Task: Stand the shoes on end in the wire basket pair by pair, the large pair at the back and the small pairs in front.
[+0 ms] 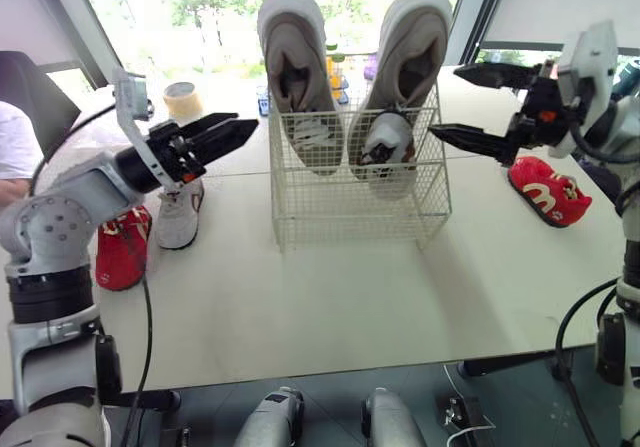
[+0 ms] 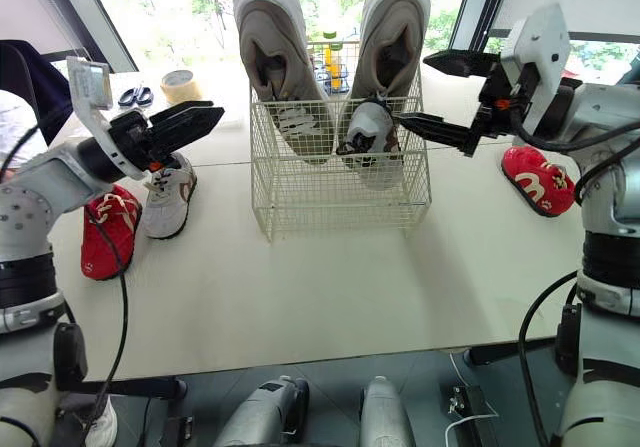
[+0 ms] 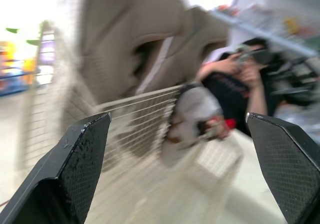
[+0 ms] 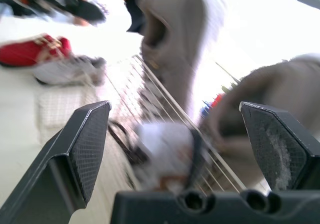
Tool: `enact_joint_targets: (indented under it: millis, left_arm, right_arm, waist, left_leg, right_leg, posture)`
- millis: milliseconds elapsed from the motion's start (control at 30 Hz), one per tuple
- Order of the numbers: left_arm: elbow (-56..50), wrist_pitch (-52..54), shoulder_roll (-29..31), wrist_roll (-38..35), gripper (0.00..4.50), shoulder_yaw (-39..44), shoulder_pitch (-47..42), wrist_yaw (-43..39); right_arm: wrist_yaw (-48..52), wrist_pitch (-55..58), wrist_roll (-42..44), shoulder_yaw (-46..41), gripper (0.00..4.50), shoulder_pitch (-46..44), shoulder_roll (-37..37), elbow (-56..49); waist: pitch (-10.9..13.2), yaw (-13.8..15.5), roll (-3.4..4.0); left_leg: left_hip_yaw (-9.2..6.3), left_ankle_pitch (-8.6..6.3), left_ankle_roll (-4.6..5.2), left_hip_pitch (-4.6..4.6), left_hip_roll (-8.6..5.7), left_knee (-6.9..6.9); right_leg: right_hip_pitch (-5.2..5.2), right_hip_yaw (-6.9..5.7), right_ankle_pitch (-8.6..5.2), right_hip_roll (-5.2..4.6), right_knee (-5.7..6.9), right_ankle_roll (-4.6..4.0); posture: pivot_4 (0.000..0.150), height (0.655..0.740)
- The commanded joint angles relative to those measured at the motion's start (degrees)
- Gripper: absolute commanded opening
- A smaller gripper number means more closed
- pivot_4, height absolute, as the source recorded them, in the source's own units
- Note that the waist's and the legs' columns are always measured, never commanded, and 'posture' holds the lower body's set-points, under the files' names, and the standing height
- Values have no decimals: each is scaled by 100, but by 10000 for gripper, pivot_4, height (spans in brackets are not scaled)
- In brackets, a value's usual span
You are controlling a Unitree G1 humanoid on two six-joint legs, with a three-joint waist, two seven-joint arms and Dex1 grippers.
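Shoes loose on table [image 1: 330, 307], left side: red shoe [image 1: 120, 247] nearest, white shoe [image 1: 180, 212] just behind it, both lying flat, outside the basket.
Shoe loose, right side: second red shoe [image 1: 545, 192], flat on the table, well apart from the first red one.
Left tool [image 1: 240, 129]: fingers spread wide, holding nothing, in the air above the white shoe, pointing at the basket.
Right tool [image 1: 445, 100]: wide open, empty, in the air just right of the basket.
Basket [image 1: 330, 202]: mid-table, between the two tools.
Basket front: one small grey shoe [image 1: 385, 139], on end, right half; left half looks free.
Basket back: large beige pair [image 1: 295, 67], on end, side by side.
Progress: large pair done, one small shoe in. Three small shoes left; the white one is probably the grey shoe's mate and next to go.
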Motion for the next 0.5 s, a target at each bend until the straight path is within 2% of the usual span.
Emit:
enact_joint_targets:
  millis: [33,100,167,267,500]
  left_arm:
    - [743,-402,337,1061,45000,-252,-526,321]
    - [1128,-442,389,1432,45000,-376,-779,467]
    - [1656,-101,590,2198,45000,-881,-1161,858]
    - [2289,-3,788,2770,45000,-1463,-1415,419]
    - [3590,-444,909,3853,45000,-2007,-1978,45]
  right_arm:
    - [-305,504,496,-18,44683,15,-26,-980]
    - [-331,591,542,119,44683,50,-80,-1260]
    - [-257,609,567,303,44683,12,-147,-1510]
    - [-214,636,633,367,44683,-122,-190,-1500]
    - [-199,536,602,446,44683,-86,-293,-1478]
  waist:
    - [1,38,-2]
    - [1,49,-3]
    - [3,52,-7]
    - [2,12,-5]
    - [5,-7,-10]
  left_leg:
    - [-1,0,0,-1,-1,2]
    - [-4,-1,1,-2,-4,4]
    - [-6,-2,4,-3,-8,9]
    - [-5,-2,4,-2,-7,5]
    - [-3,-2,5,-4,-5,1]
  right_leg:
    - [1,-2,0,0,-1,0]
    - [4,-5,0,-2,-3,1]
    - [6,-7,1,-4,-2,1]
    - [5,-7,1,-2,0,2]
    - [-3,-7,1,2,3,2]
  posture:
    - [1500,7400]
    - [1500,7400]
    - [1500,7400]
    - [1500,7400]
    - [1500,7400]
